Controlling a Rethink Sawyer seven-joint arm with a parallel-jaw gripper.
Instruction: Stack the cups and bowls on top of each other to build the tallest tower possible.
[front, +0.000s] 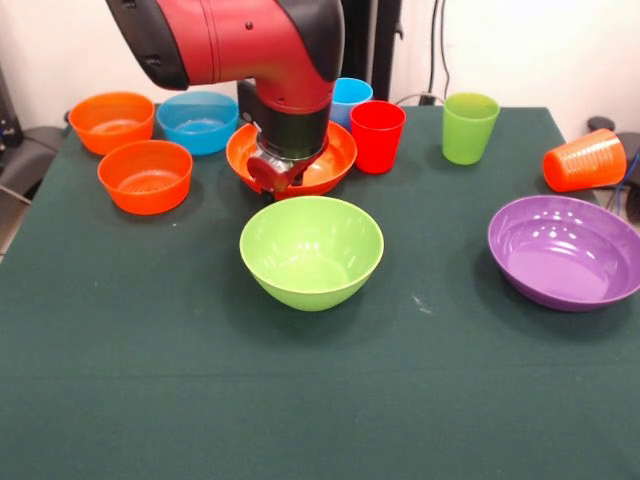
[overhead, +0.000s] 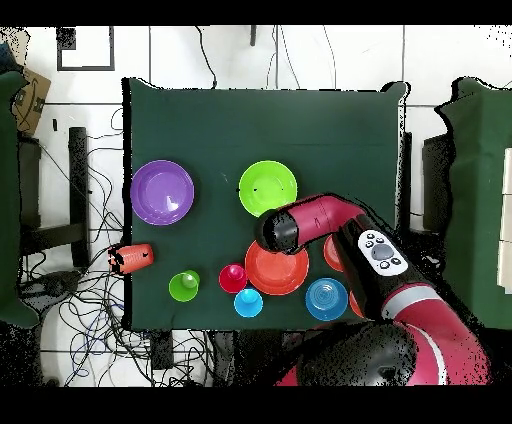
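Observation:
My gripper (front: 277, 178) hangs down at the near rim of the large orange-red bowl (front: 335, 160); in the overhead view my gripper (overhead: 266, 233) covers that bowl's (overhead: 280, 272) edge. The large lime green bowl (front: 311, 250) stands empty in front of it, also seen from overhead (overhead: 268, 187). The large purple bowl (front: 565, 250) sits at the right. Two small orange bowls (front: 112, 120) (front: 146, 176) and the small blue bowl (front: 198, 122) stand at the far left. The light blue cup (front: 352, 92), red cup (front: 377, 135) and lime green cup (front: 469, 126) stand upright. The orange cup (front: 585, 160) lies on its side.
The orange cup (overhead: 132, 258) lies at the table's edge, with cables on the floor beyond it. My arm (overhead: 375, 260) reaches over the small bowls and hides part of them. Dark green cloth (front: 320, 400) covers the table.

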